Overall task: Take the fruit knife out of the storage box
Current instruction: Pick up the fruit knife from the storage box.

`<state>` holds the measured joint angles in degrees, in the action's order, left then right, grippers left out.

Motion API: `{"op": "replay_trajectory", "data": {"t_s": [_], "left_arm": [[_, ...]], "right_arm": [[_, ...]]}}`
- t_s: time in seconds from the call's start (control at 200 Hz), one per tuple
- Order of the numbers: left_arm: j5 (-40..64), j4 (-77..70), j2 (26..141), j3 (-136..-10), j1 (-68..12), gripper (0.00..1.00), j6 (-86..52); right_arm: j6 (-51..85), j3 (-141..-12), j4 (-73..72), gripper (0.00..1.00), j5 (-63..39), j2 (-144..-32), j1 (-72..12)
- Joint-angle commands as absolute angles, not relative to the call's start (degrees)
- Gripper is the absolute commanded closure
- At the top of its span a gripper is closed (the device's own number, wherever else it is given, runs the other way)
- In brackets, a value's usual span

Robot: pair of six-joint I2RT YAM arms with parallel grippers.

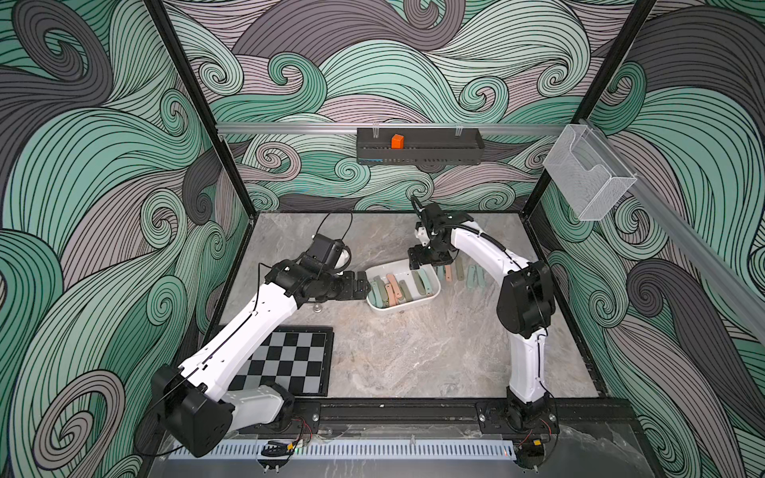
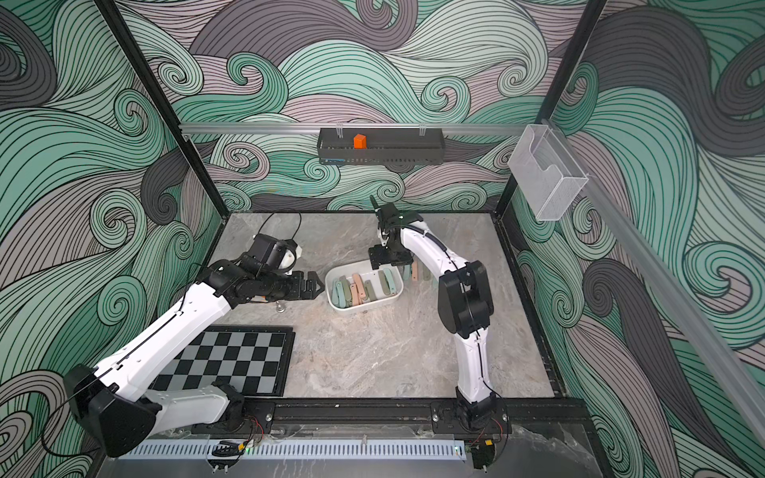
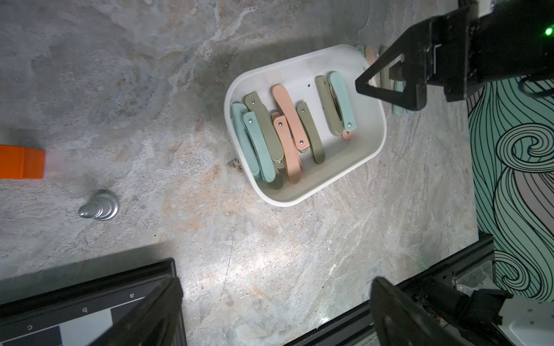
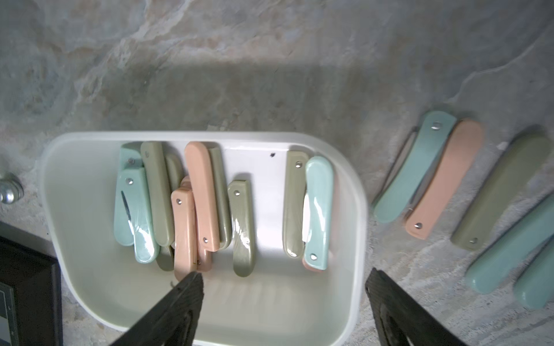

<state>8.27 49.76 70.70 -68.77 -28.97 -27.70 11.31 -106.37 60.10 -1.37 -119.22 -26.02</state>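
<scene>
Right wrist view: the right gripper hangs over the storage box, jaws spread wide and holding nothing. One finger is above the tub's floor, the other past its rim. Folded fruit knives lie piled inside, the lower ones half buried. Loose knives lie on the table at the box's 3 o'clock, the last cut off by the frame. In a top view the right arm hides some. The left gripper, wide open and empty, sits at the box's 9 o'clock.
</scene>
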Motion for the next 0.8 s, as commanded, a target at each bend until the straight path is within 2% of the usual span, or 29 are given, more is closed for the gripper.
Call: {"op": "replay_trajectory", "data": {"t_s": [0.0,0.085,0.185,0.335,0.38,0.795], "left_arm": [[6.77,50.56,69.24,-68.23,-28.48,0.01,-28.30],[6.47,50.78,67.68,-67.18,-28.50,0.01,-28.39],[5.89,51.13,65.99,-65.95,-28.24,0.01,-28.40],[5.64,52.31,64.55,-64.67,-27.78,0.01,-28.38],[5.58,52.53,64.26,-64.43,-27.69,0.01,-28.30],[5.97,53.21,63.63,-63.63,-26.63,0.01,-27.68]], "right_arm": [[11.77,-105.38,59.47,0.09,-1.07,-118.55,-27.42],[11.95,-105.16,59.24,0.09,-1.15,-119.18,-29.14],[12.18,-105.21,58.82,0.17,-1.01,-120.11,-31.00],[12.08,-105.24,58.80,0.45,1.38,-122.09,-33.20],[12.39,-104.98,58.84,0.51,2.36,-122.73,-33.54],[11.34,-104.26,59.33,0.56,5.10,-127.27,-33.58]]}}
